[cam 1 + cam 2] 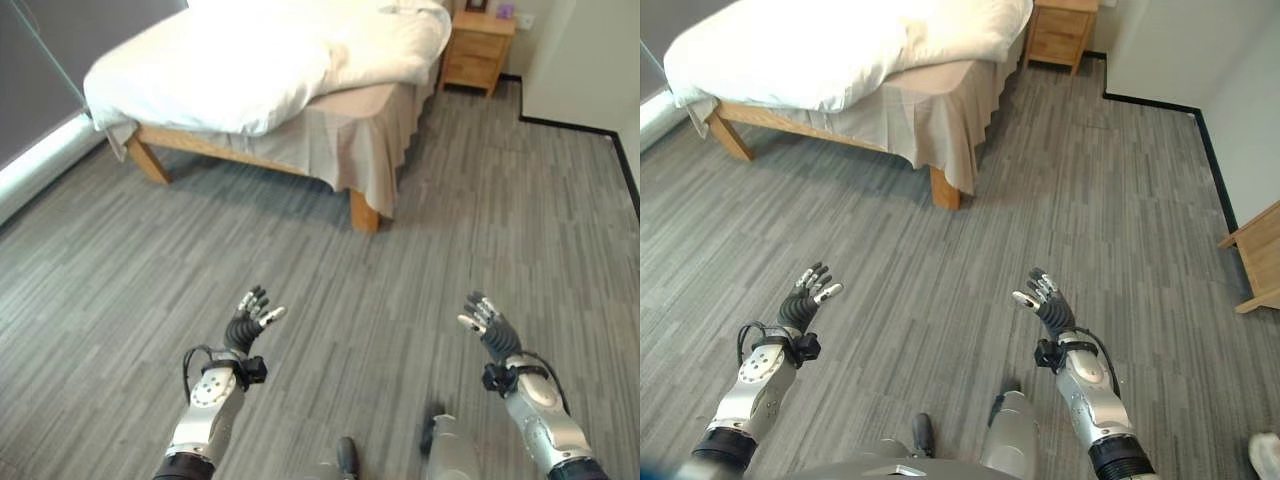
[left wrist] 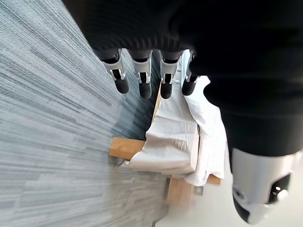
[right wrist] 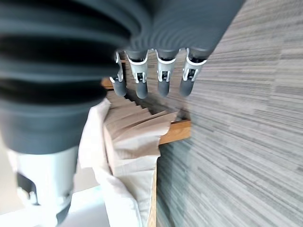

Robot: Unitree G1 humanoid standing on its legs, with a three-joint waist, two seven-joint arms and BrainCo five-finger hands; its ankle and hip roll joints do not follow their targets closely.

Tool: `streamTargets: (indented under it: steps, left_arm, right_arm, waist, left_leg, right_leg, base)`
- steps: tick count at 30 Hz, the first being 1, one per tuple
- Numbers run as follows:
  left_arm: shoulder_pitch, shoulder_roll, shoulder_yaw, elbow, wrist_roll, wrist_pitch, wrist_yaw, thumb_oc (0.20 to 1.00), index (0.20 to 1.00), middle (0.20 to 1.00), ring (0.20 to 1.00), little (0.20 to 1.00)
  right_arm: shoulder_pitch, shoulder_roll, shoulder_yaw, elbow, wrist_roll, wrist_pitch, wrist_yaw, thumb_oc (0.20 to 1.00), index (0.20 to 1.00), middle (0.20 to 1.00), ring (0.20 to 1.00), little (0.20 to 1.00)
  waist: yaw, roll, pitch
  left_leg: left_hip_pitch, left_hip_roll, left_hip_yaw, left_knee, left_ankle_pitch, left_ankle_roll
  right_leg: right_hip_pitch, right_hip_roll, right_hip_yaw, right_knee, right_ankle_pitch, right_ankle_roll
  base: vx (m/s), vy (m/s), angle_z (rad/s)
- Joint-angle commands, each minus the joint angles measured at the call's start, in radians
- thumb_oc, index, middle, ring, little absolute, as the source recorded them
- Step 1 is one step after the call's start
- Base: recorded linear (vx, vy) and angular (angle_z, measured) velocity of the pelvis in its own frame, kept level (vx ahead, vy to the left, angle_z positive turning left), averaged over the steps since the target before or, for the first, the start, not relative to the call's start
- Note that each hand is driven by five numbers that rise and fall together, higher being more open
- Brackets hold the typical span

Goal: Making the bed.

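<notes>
Left hand (image 1: pixel 252 318): fingers relaxed, holding nothing — over grey floor (image 1: pixel 300 270).
Right hand (image 1: pixel 487 325): likewise spread, empty.
Bed (image 1: pixel 250 90): well ahead of both hands, white duvet (image 1: pixel 230 65) rumpled.
Nightstand (image 1: pixel 478 50): beyond bed — wooden.

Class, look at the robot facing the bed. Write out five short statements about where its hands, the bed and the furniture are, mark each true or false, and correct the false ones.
1. The left hand grips the white duvet. False: it is raised over the grey floor, holding nothing, its fingers relaxed.
2. The right hand is open and empty. True.
3. The duvet lies flat and smooth across the bed. False: it is bunched, leaving the beige sheet bare at the near corner.
4. A wooden nightstand stands beside the far end of the bed. True.
5. Both hands are touching the bed frame. False: open floor lies between them and the bed.
</notes>
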Motion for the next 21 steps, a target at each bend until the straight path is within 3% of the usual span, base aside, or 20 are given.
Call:
streamTargets:
  steps: [1, 3, 4, 5, 6, 7, 8, 9, 10, 11, 12, 13, 14, 16, 17, 19, 20, 21]
  left_arm:
    - [-0.083, 0.016, -0.002, -0.048, 0.014, -0.057, 0.004, 1.000, 1.000, 1.000, 1.000, 1.000]
    - [-0.091, 0.008, -0.003, -0.045, 0.029, -0.061, 0.007, 1.000, 1.000, 1.000, 1.000, 1.000]
    - [-0.078, 0.006, -0.009, -0.066, 0.030, -0.054, -0.005, 1.000, 1.000, 1.000, 1.000, 1.000]
    - [-0.052, -0.004, -0.022, -0.092, 0.030, -0.049, -0.015, 1.000, 1.000, 1.000, 1.000, 1.000]
    - [-0.052, -0.003, -0.022, -0.092, 0.030, -0.049, -0.015, 1.000, 1.000, 1.000, 1.000, 1.000]
    - [-0.033, -0.017, -0.022, -0.099, 0.017, -0.040, -0.017, 1.000, 1.000, 1.000, 1.000, 1.000]
    - [-0.033, -0.017, -0.021, -0.099, 0.017, -0.039, -0.017, 1.000, 1.000, 1.000, 1.000, 1.000]
    - [-0.024, -0.021, -0.013, -0.112, 0.007, -0.030, -0.016, 1.000, 1.000, 1.000, 1.000, 1.000]
    - [-0.018, -0.023, -0.013, -0.126, -0.004, -0.032, -0.020, 1.000, 1.000, 1.000, 1.000, 1.000]
    - [-0.019, -0.025, -0.028, -0.137, -0.022, -0.035, -0.029, 1.000, 1.000, 1.000, 1.000, 1.000]
    - [-0.020, -0.024, -0.028, -0.137, -0.022, -0.035, -0.029, 1.000, 1.000, 1.000, 1.000, 1.000]
    - [-0.027, -0.029, -0.041, -0.122, -0.033, -0.035, -0.039, 1.000, 1.000, 1.000, 1.000, 1.000]
    - [-0.032, -0.032, -0.046, -0.110, -0.037, -0.037, -0.042, 1.000, 1.000, 1.000, 1.000, 1.000]
    - [-0.033, -0.031, -0.047, -0.109, -0.037, -0.037, -0.042, 1.000, 1.000, 1.000, 1.000, 1.000]
    - [-0.027, -0.036, -0.055, -0.090, -0.032, -0.043, -0.049, 1.000, 1.000, 1.000, 1.000, 1.000]
    - [-0.018, -0.035, -0.063, -0.084, -0.029, -0.044, -0.051, 1.000, 1.000, 1.000, 1.000, 1.000]
    - [0.025, -0.039, -0.047, -0.093, -0.010, -0.050, -0.053, 1.000, 1.000, 1.000, 1.000, 1.000]
    - [0.040, -0.037, -0.044, -0.107, -0.003, -0.049, -0.053, 1.000, 1.000, 1.000, 1.000, 1.000]
  right_arm:
    - [-0.048, -0.035, -0.015, -0.035, 0.000, -0.039, 0.008, 1.000, 1.000, 1.000, 1.000, 1.000]
    - [-0.042, -0.035, -0.015, -0.041, 0.000, -0.039, 0.020, 1.000, 1.000, 1.000, 1.000, 1.000]
    - [-0.020, -0.038, -0.028, -0.060, -0.001, -0.032, 0.029, 1.000, 1.000, 1.000, 1.000, 1.000]
    - [-0.016, -0.044, -0.014, -0.047, 0.012, -0.028, 0.043, 1.000, 1.000, 1.000, 1.000, 1.000]
    - [-0.016, -0.044, -0.014, -0.047, 0.012, -0.028, 0.043, 1.000, 1.000, 1.000, 1.000, 1.000]
    - [-0.031, -0.054, 0.005, -0.028, 0.021, -0.029, 0.042, 1.000, 1.000, 1.000, 1.000, 1.000]
    - [-0.032, -0.053, 0.005, -0.028, 0.021, -0.029, 0.043, 1.000, 1.000, 1.000, 1.000, 1.000]
    - [-0.052, -0.063, 0.018, -0.031, 0.026, -0.026, 0.040, 1.000, 1.000, 1.000, 1.000, 1.000]
    - [-0.063, -0.067, 0.027, -0.030, 0.046, -0.032, 0.040, 1.000, 1.000, 1.000, 1.000, 1.000]
    - [-0.100, -0.086, 0.045, -0.010, 0.049, -0.031, 0.036, 1.000, 1.000, 1.000, 1.000, 1.000]
    - [-0.102, -0.086, 0.044, -0.009, 0.049, -0.031, 0.037, 1.000, 1.000, 1.000, 1.000, 1.000]
    - [-0.127, -0.097, 0.047, -0.002, 0.058, -0.030, 0.016, 1.000, 1.000, 1.000, 1.000, 1.000]
    - [-0.128, -0.096, 0.040, -0.013, 0.075, -0.034, 0.009, 1.000, 1.000, 1.000, 1.000, 1.000]
    - [-0.127, -0.096, 0.040, -0.013, 0.075, -0.034, 0.009, 1.000, 1.000, 1.000, 1.000, 1.000]
    - [-0.137, -0.090, 0.024, -0.044, 0.107, -0.061, 0.006, 1.000, 1.000, 1.000, 1.000, 1.000]
    - [-0.137, -0.087, 0.027, -0.037, 0.094, -0.058, 0.005, 1.000, 1.000, 1.000, 1.000, 1.000]
    - [-0.171, -0.078, 0.051, -0.025, 0.065, -0.060, 0.017, 1.000, 1.000, 1.000, 1.000, 1.000]
    - [-0.185, -0.077, 0.053, -0.015, 0.050, -0.055, 0.019, 1.000, 1.000, 1.000, 1.000, 1.000]
  waist:
    - [-0.042, 0.058, -0.056]
    - [-0.057, 0.061, -0.068]
    - [-0.058, 0.069, -0.081]
    - [-0.066, 0.079, -0.089]
    - [-0.069, 0.077, -0.091]
    - [-0.054, 0.072, -0.101]
    - [-0.058, 0.069, -0.104]
    - [-0.036, 0.049, -0.093]
    - [-0.010, 0.029, -0.075]
    - [0.062, -0.001, -0.037]
    - [0.061, -0.003, -0.038]
    - [0.101, -0.010, -0.024]
    - [0.109, -0.009, -0.025]
    - [0.109, -0.012, -0.027]
    - [0.134, 0.015, -0.044]
    - [0.144, 0.015, -0.053]
    - [0.196, 0.027, -0.089]
    - [0.208, 0.026, -0.101]
  left_leg:
    - [0.327, 0.162, -0.113, -0.114, -0.062, -0.127]
    - [0.360, 0.175, -0.121, -0.114, -0.060, -0.137]
    - [0.373, 0.196, -0.136, -0.106, -0.018, -0.152]
    - [0.351, 0.251, -0.147, 0.054, 0.134, -0.185]
    - [0.347, 0.249, -0.151, 0.053, 0.137, -0.185]
    - [0.248, 0.283, -0.147, 0.350, 0.342, -0.212]
    - [0.242, 0.281, -0.151, 0.351, 0.344, -0.212]
    - [0.155, 0.289, -0.131, 0.498, 0.380, -0.204]
    - [0.085, 0.288, -0.111, 0.639, 0.382, -0.190]
    - [-0.060, 0.230, -0.104, 0.779, 0.289, -0.167]
    - [-0.064, 0.229, -0.105, 0.780, 0.290, -0.166]
    - [-0.193, 0.221, -0.084, 0.752, 0.235, -0.149]
    - [-0.250, 0.238, -0.062, 0.675, 0.229, -0.149]
    - [-0.251, 0.235, -0.060, 0.670, 0.233, -0.147]
    - [-0.275, 0.241, 0.009, 0.313, 0.270, -0.151]
    - [-0.271, 0.216, -0.014, 0.269, 0.259, -0.137]
    - [-0.275, 0.133, -0.074, -0.059, 0.297, -0.126]
    - [-0.271, 0.127, -0.066, -0.083, 0.311, -0.130]
  right_leg:
    - [0.016, 0.075, -0.048, -0.047, 0.254, 0.016]
    - [0.015, 0.079, -0.074, -0.043, 0.277, 0.020]
    - [0.043, 0.096, -0.084, -0.029, 0.257, 0.006]
    - [0.075, 0.143, -0.091, 0.023, 0.243, -0.049]
    - [0.073, 0.139, -0.093, 0.023, 0.243, -0.050]
    - [0.129, 0.183, -0.111, 0.048, 0.183, -0.115]
    - [0.126, 0.179, -0.113, 0.048, 0.183, -0.115]
    - [0.184, 0.193, -0.127, 0.037, 0.159, -0.148]
    - [0.239, 0.212, -0.125, 0.025, 0.123, -0.179]
    - [0.336, 0.224, -0.098, -0.009, 0.076, -0.193]
    - [0.334, 0.222, -0.099, -0.009, 0.077, -0.193]
    - [0.409, 0.240, -0.065, -0.038, 0.049, -0.199]
    - [0.445, 0.243, -0.063, -0.047, 0.031, -0.194]
    - [0.442, 0.240, -0.063, -0.047, 0.032, -0.193]
    - [0.515, 0.268, -0.064, -0.047, -0.033, -0.180]
    - [0.533, 0.267, -0.059, -0.047, -0.041, -0.178]
    - [0.597, 0.299, -0.045, -0.047, -0.085, -0.157]
    - [0.635, 0.304, -0.032, -0.047, -0.097, -0.156]
  base:
    - [0.58, -0.212, 0.33]
    - [0.56, -0.201, 0.25]
    - [0.94, -0.396, 0.53]
    - [0.68, -0.313, 0.45]
    - [0.88, -0.508, 0.38]
    - [0.42, -0.286, 0.32]
    - [0.65, -0.479, 0.36]
    - [0.42, -0.380, 0.14]
    - [0.86, -0.617, -0.42]
    - [0.63, -0.419, -0.72]
    - [0.82, -0.357, -0.73]
    - [0.60, -0.165, -0.74]
    - [0.60, -0.167, -0.60]
    - [0.40, -0.020, -0.28]
    - [0.74, 0.014, -0.26]
    - [0.76, 0.034, -0.34]
    - [0.85, 0.054, -0.25]
    - [1.08, 0.066, -0.22]
